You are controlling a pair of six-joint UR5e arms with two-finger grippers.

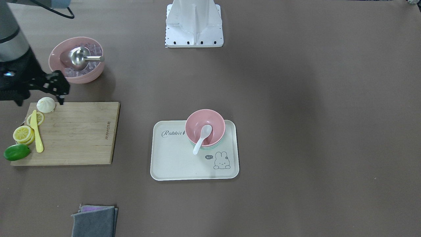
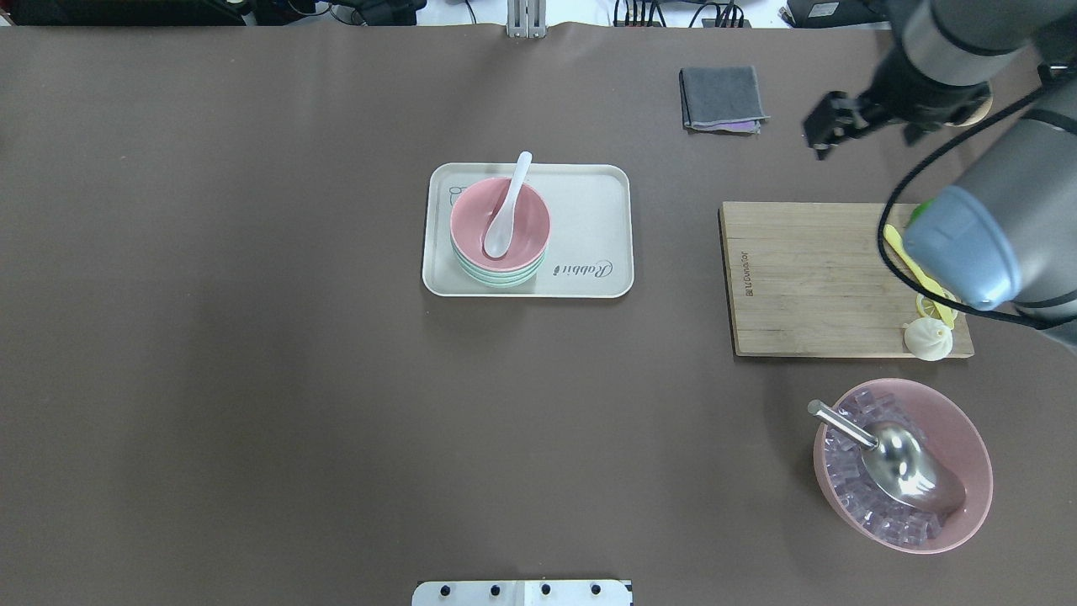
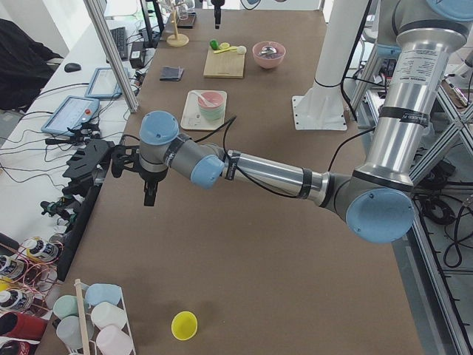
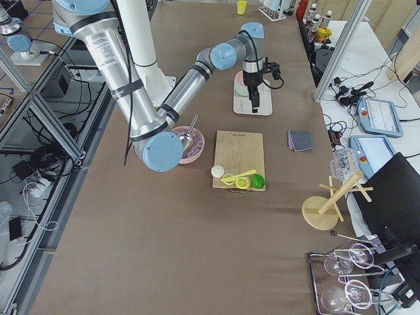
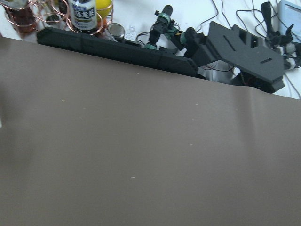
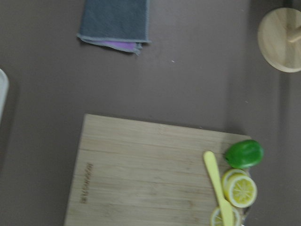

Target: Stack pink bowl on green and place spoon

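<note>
The pink bowl [image 2: 500, 220] sits nested on the green bowl [image 2: 496, 278] on the cream tray [image 2: 589, 244]; only the green rim shows below it [image 1: 207, 146]. The white spoon [image 2: 507, 206] lies in the pink bowl with its handle over the rim. It also shows in the front-facing view [image 1: 202, 138]. My right gripper [image 2: 829, 126] hangs high over the far edge of the cutting board, apart from the tray, open and empty. My left gripper [image 3: 150, 194] shows only in the exterior left view, over the table's left end; I cannot tell whether it is open or shut.
A wooden cutting board [image 2: 808, 278] holds lemon slices, a yellow knife, a lime and a white bun [image 2: 927, 339]. A big pink bowl of ice with a metal scoop [image 2: 902, 463] stands near the robot. A folded grey cloth [image 2: 722, 98] lies at the far side.
</note>
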